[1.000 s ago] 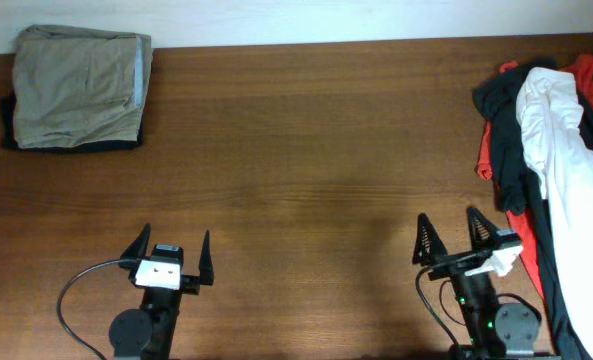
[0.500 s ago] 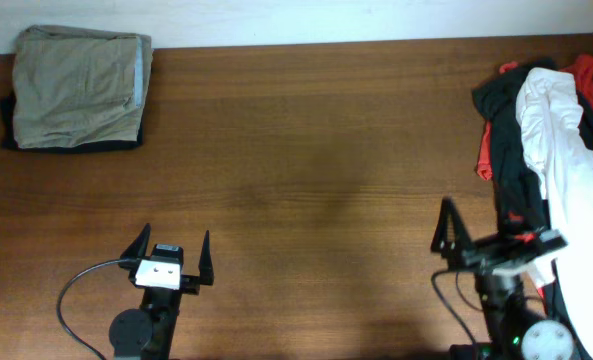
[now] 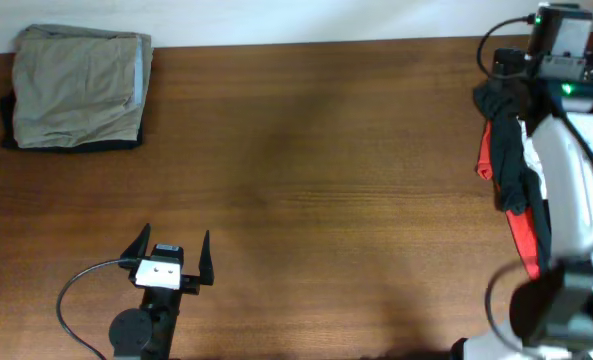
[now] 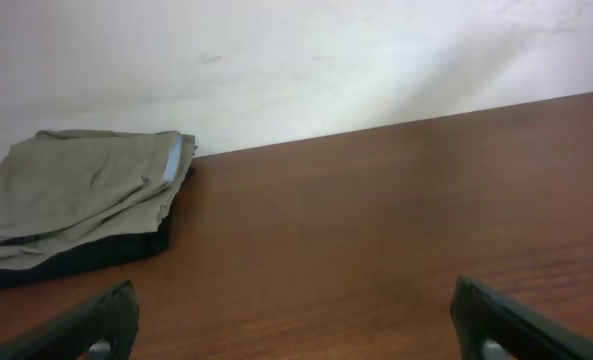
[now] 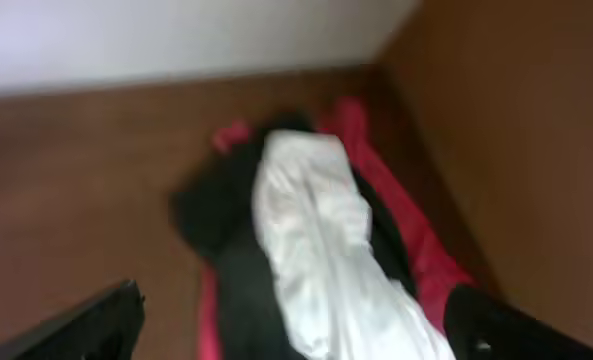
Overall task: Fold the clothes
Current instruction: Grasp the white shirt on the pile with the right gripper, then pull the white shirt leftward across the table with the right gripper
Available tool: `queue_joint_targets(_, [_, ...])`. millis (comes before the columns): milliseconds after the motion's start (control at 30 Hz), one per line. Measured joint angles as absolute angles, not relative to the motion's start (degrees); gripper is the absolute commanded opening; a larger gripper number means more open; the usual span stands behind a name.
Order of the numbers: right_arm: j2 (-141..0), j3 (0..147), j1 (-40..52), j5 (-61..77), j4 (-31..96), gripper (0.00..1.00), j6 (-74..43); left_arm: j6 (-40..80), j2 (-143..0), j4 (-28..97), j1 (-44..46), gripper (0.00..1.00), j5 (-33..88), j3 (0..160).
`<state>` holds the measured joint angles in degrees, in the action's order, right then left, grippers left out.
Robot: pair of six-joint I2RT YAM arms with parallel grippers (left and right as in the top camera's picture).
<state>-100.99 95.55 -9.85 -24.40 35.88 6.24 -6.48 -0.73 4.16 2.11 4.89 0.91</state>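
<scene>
The left gripper (image 3: 173, 242) rests at the near edge of the smooth brown wooden table (image 3: 326, 170), claws spread wide and holding nothing. The right gripper (image 5: 296, 335), equally wide and holding nothing, hangs over the white shirt (image 5: 311, 225). In this blurred view the shirt is a soft crumpled strip on a black garment (image 5: 211, 215) and a red garment (image 5: 421, 255) at the table's right edge. Folded khaki trousers (image 3: 76, 85) lie far left, broad open wood between.
</scene>
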Motion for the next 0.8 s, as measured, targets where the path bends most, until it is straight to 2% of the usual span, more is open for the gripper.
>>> queue_joint_targets(300, [-118.41,96.6,-20.1,-26.94,39.88,0.99,6.98,-6.48,-0.73,4.16,2.11,0.99,4.89,0.91])
queue_joint_targets(367, [-121.43,96.6,-21.67,-23.64,40.14,0.93,7.16,-6.48,-0.73,4.19,2.11,0.99,4.89,0.91])
queue_joint_targets(467, [-123.09,96.6,-22.0,-19.77,40.29,0.91,7.42,-6.48,-0.73,4.19,2.11,0.99,4.89,0.91])
queue_joint_targets(533, [-123.52,96.6,-22.0,-18.44,40.03,0.8,7.46,-6.48,-0.73,4.19,2.11,0.99,4.89,0.91])
queue_joint_targets(800, [-127.26,96.6,-24.14,-17.19,39.92,0.77,7.46,-6.48,-0.73,4.19,2.11,0.99,4.89,0.91])
